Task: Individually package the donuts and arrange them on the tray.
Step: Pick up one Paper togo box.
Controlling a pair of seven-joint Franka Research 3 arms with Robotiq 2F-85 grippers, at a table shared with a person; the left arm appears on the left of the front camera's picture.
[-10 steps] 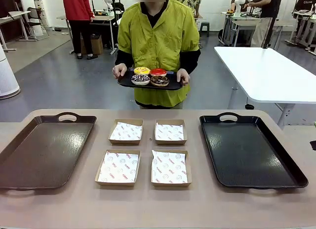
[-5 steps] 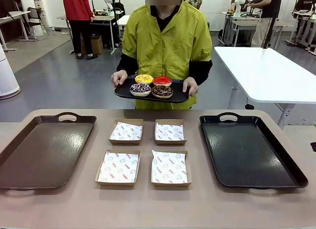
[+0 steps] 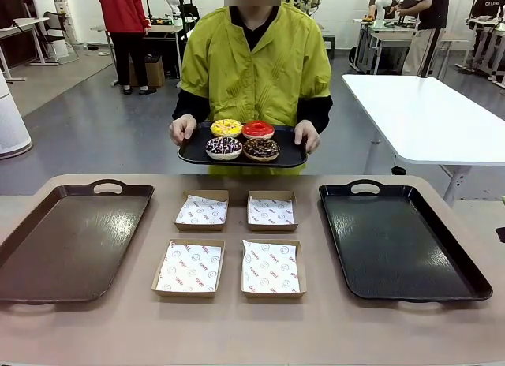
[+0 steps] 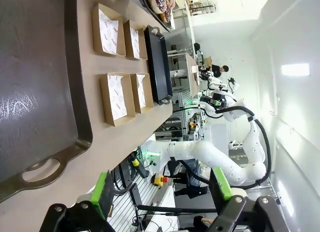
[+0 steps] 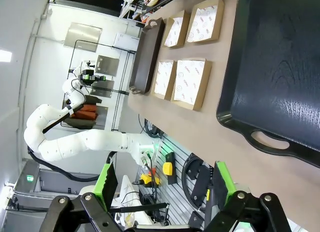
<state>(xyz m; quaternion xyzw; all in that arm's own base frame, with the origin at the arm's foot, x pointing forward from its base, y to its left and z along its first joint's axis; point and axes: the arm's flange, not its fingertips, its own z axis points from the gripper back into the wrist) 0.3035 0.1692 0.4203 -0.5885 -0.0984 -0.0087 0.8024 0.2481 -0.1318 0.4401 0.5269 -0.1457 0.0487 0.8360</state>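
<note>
Front view: donuts (image 3: pixel 242 139) sit two-by-two on a small black tray (image 3: pixel 237 158) that the person holds just past the surface's far edge, centred, beyond the four boxes (image 3: pixel 189 267). Left end effector (image 4: pixel 161 188) and right end effector (image 5: pixel 164 181) both gape wide and empty at the near side; neither looks nearer. Rings, so no long axis. Liner print is too small to read.
</note>
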